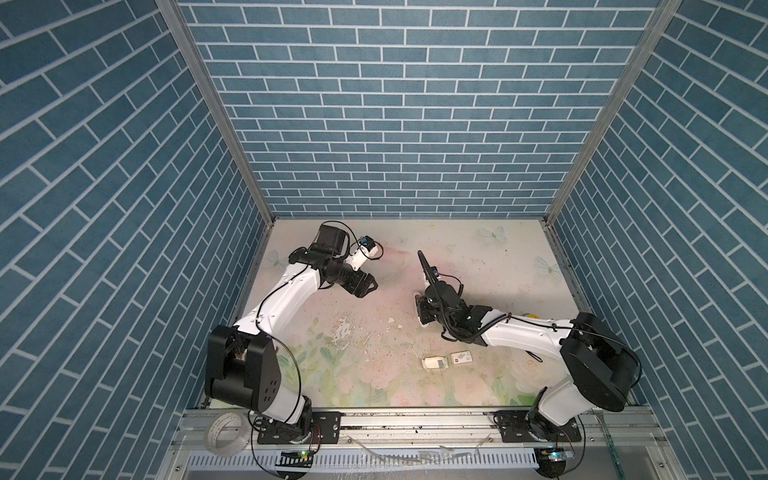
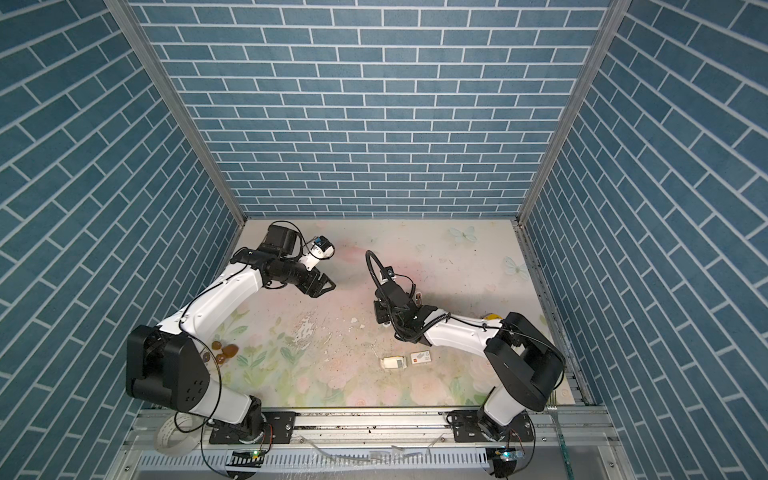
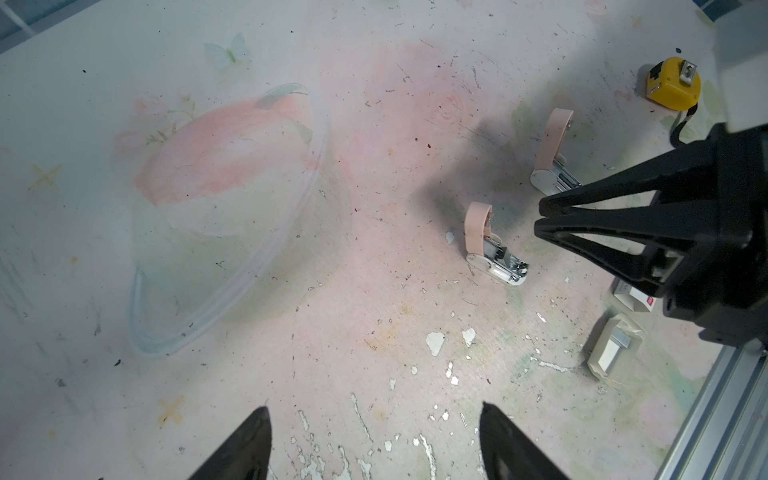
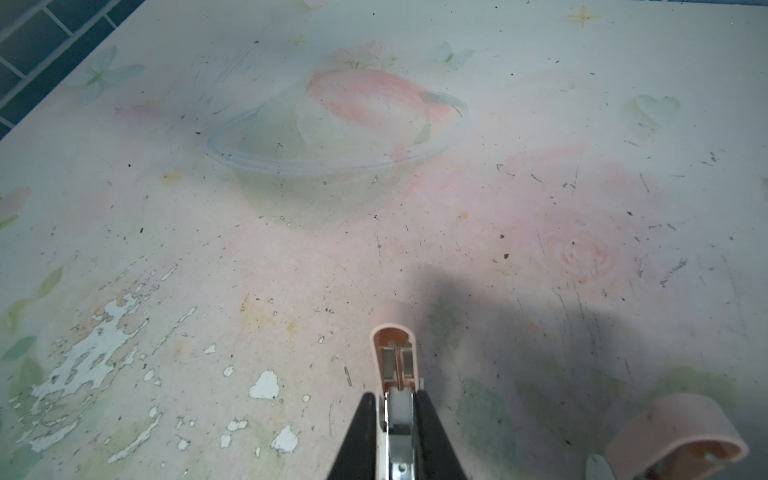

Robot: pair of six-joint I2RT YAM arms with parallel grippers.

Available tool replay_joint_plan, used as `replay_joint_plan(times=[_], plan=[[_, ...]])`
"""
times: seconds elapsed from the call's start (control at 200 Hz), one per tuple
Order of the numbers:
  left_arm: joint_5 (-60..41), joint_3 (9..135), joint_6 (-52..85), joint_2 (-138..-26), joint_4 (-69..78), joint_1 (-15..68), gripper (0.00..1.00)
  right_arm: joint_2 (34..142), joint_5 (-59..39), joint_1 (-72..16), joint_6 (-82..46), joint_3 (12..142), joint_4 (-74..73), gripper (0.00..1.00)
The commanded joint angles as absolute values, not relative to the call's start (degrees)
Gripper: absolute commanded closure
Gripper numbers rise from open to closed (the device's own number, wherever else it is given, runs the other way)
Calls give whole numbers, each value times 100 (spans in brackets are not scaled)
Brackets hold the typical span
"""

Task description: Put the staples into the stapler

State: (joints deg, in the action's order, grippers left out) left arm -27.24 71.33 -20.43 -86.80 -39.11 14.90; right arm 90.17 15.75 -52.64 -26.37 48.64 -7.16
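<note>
The staples (image 3: 623, 338) are seen lying in the white tray (image 3: 594, 368), well apart from the open stapler (image 3: 494, 249), on the side toward the robot's bases. The right end effector (image 3: 537, 214) is poised just above the stapler, narrowed almost shut; whether a strip is pinched cannot be told. The left end effector (image 3: 374, 409) is spread wide and empty, well apart from the stapler. A strip is judged light, stiff, slick and easily snapped, so it is best pinched mid-length across its long sides.
</note>
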Motion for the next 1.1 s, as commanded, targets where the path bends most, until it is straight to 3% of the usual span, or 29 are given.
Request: replay_joint_plan(times=[0.0, 1.095], plan=[[-2807, 7066, -2123, -8650, -3936, 1441, 20, 9035, 1440, -5231, -2731, 4834, -626, 84], [-2810, 6996, -2127, -8626, -3892, 1441, 20, 9736, 871, -5080, -3135, 4617, -1187, 88]])
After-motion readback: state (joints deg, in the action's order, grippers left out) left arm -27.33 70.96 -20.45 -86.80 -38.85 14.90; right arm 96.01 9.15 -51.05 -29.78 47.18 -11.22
